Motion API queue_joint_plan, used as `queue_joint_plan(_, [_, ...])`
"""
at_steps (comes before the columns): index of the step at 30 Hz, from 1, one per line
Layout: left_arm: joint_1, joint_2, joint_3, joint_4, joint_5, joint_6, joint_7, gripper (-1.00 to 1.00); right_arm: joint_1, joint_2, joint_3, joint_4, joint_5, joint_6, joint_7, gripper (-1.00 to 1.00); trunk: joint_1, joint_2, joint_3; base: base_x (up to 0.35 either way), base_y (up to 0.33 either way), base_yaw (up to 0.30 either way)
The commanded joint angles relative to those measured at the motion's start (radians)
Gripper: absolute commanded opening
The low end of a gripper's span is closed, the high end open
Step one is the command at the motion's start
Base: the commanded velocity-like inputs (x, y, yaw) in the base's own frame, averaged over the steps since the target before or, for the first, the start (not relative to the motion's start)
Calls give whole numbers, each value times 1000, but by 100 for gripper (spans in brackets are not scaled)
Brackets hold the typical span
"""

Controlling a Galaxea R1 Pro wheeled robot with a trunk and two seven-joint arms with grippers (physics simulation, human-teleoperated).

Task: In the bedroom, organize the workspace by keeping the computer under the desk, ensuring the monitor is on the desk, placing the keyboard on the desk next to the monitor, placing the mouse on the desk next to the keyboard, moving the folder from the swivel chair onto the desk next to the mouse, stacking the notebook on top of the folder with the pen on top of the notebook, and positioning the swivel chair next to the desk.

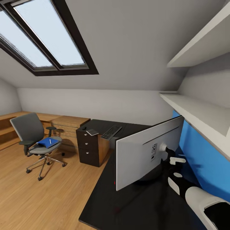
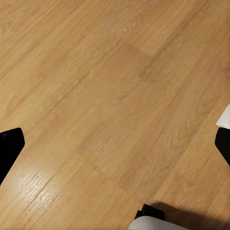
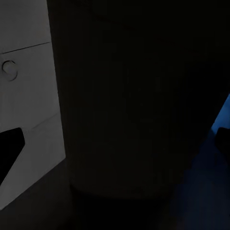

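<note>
Right hand (image 1: 168, 157) behind monitor (image 1: 140, 156)

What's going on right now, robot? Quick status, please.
Right end effector at monitor stem; grip unclear. Left end effector over bare floor, open. Folder on swivel chair; keyboard on desk.

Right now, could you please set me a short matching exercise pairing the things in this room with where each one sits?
Things:
1. folder
2. keyboard
3. monitor
4. pen

Places:
A. on the desk's far stretch, above the drawers
B. on the swivel chair's seat
C. on top of the blue folder
D. on the near desk, right gripper at its back

Pairs: 1-B, 2-A, 3-D, 4-C
</note>
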Motion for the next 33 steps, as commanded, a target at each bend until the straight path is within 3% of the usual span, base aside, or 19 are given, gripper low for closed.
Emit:
queue_joint_plan(1, [0,0,-9,-2,7,-1,2,100,-1,0,9,0,-7,-2,-4,100,0,-1,-1,0,0,0])
queue_joint_plan(33, [1,0,-8,-2,8,-1,4,100,-1,1,9,-2,-7,0,0,100,0,-1,-1,-8,0,0])
